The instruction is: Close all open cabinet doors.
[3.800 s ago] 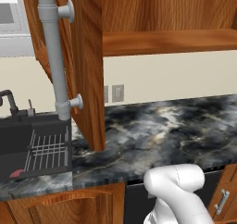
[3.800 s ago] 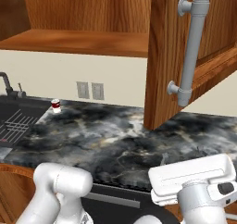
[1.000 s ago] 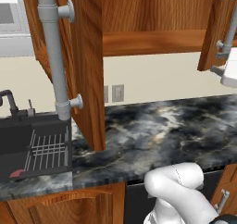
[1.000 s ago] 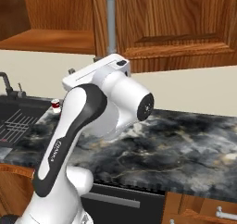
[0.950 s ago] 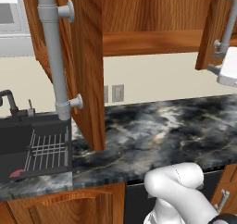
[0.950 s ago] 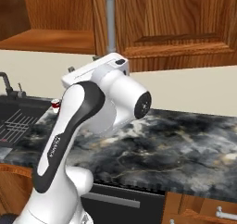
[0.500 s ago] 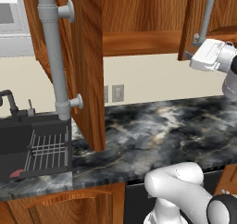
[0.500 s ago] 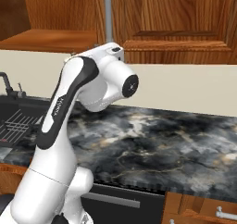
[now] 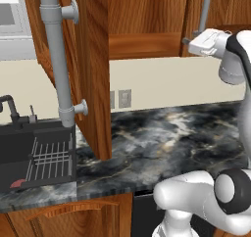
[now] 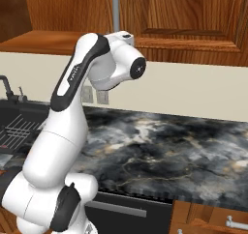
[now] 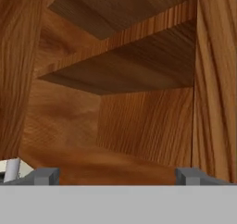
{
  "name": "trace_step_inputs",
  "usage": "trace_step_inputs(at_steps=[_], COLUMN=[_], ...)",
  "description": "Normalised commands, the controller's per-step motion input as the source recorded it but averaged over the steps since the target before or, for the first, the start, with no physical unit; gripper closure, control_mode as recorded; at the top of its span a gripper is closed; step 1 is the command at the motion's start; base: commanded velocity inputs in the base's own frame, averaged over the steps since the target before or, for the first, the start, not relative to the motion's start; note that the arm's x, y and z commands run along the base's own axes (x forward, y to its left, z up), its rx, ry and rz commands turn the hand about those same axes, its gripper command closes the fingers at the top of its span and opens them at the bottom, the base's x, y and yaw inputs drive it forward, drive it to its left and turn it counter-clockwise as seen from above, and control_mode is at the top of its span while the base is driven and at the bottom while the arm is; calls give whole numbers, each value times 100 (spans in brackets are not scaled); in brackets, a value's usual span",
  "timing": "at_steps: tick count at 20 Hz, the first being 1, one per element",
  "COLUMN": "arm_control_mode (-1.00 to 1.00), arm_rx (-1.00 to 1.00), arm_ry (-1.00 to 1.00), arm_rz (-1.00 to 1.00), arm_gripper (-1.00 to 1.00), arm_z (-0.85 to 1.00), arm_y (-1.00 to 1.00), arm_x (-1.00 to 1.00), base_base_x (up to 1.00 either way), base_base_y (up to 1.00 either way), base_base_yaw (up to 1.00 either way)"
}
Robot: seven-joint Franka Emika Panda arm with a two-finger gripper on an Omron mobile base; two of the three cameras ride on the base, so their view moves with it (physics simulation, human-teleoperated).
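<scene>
The left cabinet door [image 9: 88,69] stands wide open, jutting out over the counter, its long grey bar handle [image 9: 56,55] facing me. The right cabinet door [image 9: 223,6] lies almost flush with the cabinet front, with its grey handle [image 9: 206,8] [image 10: 116,6] just above my hand. My gripper [image 9: 188,41] [image 10: 121,35] hovers at that door's lower inner corner, beside the open shelf [image 9: 147,44]. In the hand view my gripper [image 11: 118,176] is open and holds nothing. It looks into the bare wooden interior [image 11: 134,121], with the right door's edge [image 11: 215,79] close alongside.
A black marble counter [image 9: 171,138] [image 10: 160,151] runs below. A dark sink [image 9: 19,135] with a wire rack [image 9: 49,157] and a faucet [image 9: 7,106] sits at the left. Wall outlets [image 9: 125,98] are on the backsplash. Wooden drawers [image 10: 213,218] lie at the lower right.
The right cabinet door has swung in toward the cabinet front. My hand has moved along with it toward the middle of the cabinet. The left door has not moved.
</scene>
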Motion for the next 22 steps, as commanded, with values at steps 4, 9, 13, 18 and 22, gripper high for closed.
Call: trace_step_inputs(at_steps=[4,9,13,18,22], arm_control_mode=[-100,-100,-100,-100,-100], arm_rx=[0,0,-1,-3,-2], arm_ry=[2,3,4,11,12], arm_rz=[0,0,0,0,3], arm_gripper=[-100,-100,-100,-100,-100], arm_z=[17,3,-13,-37,-41], arm_y=[1,8,34,58,74], arm_x=[73,60,24,18,10], base_base_x=[0,0,0,0,0], base_base_y=[0,0,0,0,0], base_base_yaw=[0,0,0,0,0])
